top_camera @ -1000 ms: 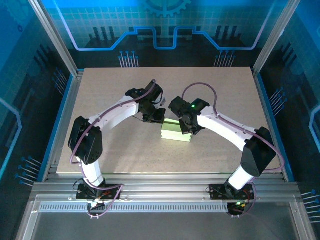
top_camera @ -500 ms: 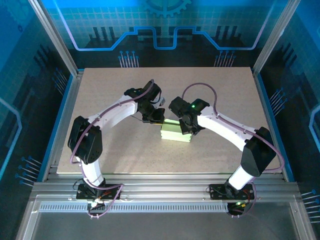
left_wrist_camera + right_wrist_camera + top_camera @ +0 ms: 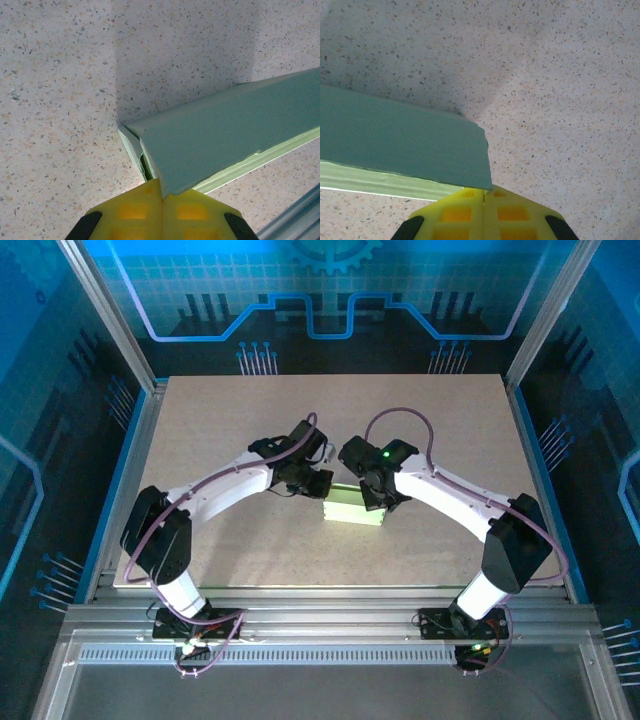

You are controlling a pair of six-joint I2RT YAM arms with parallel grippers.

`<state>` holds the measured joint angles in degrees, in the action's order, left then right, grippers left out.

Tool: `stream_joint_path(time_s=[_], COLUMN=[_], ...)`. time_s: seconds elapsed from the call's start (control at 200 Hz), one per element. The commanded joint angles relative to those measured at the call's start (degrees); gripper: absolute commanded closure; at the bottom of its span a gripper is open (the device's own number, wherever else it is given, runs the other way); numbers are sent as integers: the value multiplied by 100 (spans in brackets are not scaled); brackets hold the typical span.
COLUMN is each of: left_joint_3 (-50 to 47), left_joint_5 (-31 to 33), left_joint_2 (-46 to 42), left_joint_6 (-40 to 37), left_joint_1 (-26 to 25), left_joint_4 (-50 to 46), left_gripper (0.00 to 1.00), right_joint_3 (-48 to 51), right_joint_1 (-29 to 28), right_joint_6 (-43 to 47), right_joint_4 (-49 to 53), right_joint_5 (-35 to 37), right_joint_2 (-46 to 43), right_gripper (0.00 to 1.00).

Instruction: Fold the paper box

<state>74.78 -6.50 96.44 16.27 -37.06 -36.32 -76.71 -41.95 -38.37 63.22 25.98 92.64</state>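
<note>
Pale lime-green card makes up the paper box (image 3: 352, 508), a slim rectangular shape lying flat near the middle of the speckled surface (image 3: 450, 420), between the two arms. The left claw (image 3: 322, 483) sits at the box's far left corner and the right claw (image 3: 375, 502) at its far right end, both at its top edge. In the left wrist view the yellow fingertips (image 3: 135, 212) are pressed together with hardly a gap, and their seam meets the corner of the box's top panel; the end flap beside it stands slightly ajar, with a dark slit showing. In the right wrist view the fingertips (image 3: 512, 212) are likewise closed tight, touching the top panel's corner. The right claw pinches the card; whether the left claw pinches any cannot be told.
</note>
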Motion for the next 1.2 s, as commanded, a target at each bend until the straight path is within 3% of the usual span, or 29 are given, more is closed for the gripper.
stream_joint_path(time_s=[0.0,0.325,0.625,0.69,0.78,0.901,1.036,1.196], left_joint_3=[-401,-1545,-1873,-1781,-1748,-1774,-1747,-1826], left_joint_5=[-15,410,1049,1157,1309,1450,1655,1729], left_joint_2=[-146,-635,-465,-417,-398,-377,-336,-370], left_joint_6=[-145,146,205,245,220,195,113,36], left_joint_1=[-253,-488,-831,-841,-846,-847,-899,-977], left_joint_4=[387,1831,2199,2026,1940,1920,1857,1991], left_gripper=[100,100,100,100,100,100,100,100], right_joint_3=[81,800,1468,1491,1542,1692,1957,1592], right_joint_1=[-48,-215,-415,-438,-458,-471,-381,-51], right_joint_6=[-78,-238,-475,-416,-244,-22,212,22], right_joint_4=[-284,-1157,-1810,-1876,-2054,-2355,-2875,-2675], right_joint_5=[-109,247,641,755,795,894,842,342], right_joint_2=[-68,-555,-979,-1184,-1546,-2094,-2522,-1934], right_gripper=[100,100,97,88,62,45,32,32])
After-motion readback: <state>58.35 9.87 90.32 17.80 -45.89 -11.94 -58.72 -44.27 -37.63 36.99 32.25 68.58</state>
